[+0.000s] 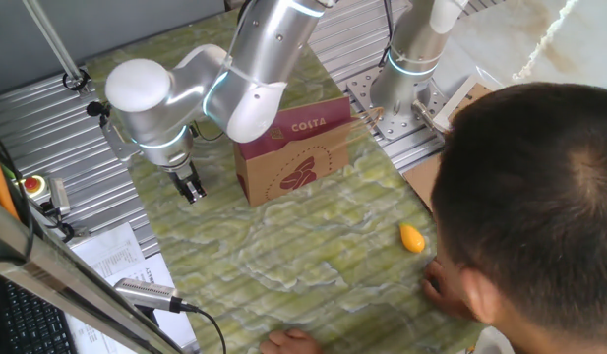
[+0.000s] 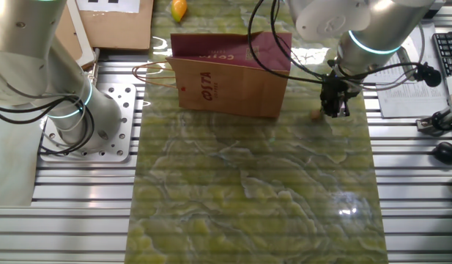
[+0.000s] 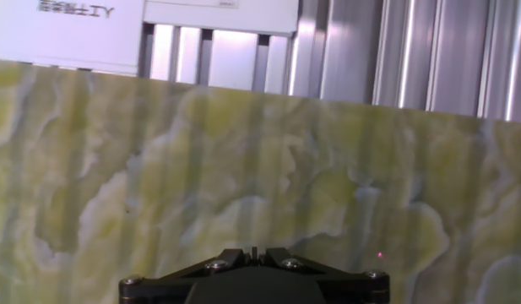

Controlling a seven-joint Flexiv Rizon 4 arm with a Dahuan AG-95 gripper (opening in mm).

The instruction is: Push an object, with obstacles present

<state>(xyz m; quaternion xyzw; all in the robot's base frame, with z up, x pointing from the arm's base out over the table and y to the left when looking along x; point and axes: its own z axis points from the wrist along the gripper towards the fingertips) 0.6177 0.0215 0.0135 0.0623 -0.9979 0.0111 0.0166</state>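
Note:
The object, a tiny pale tan cube (image 2: 315, 114), lies on the green marbled mat just left of my gripper (image 2: 334, 111), between the fingertips and the bag. The obstacle is a brown COSTA paper bag (image 2: 229, 82) lying on its side on the mat (image 1: 295, 159). My gripper (image 1: 192, 190) hangs low over the mat beside the bag's end, its fingers pressed together with nothing held. I cannot make out the cube in the first fixed view. The hand view shows only the gripper's dark base (image 3: 253, 283) and the bare mat (image 3: 243, 160) ahead, with the ridged metal table and papers beyond.
An orange-yellow lump (image 1: 411, 237) (image 2: 179, 9) lies on the mat's far side from the gripper. A person's head (image 1: 539, 197) and hand (image 1: 293, 341) lean over the mat's edge. A second arm's base (image 2: 83, 121), ridged metal table (image 2: 64, 191), papers (image 2: 405, 95).

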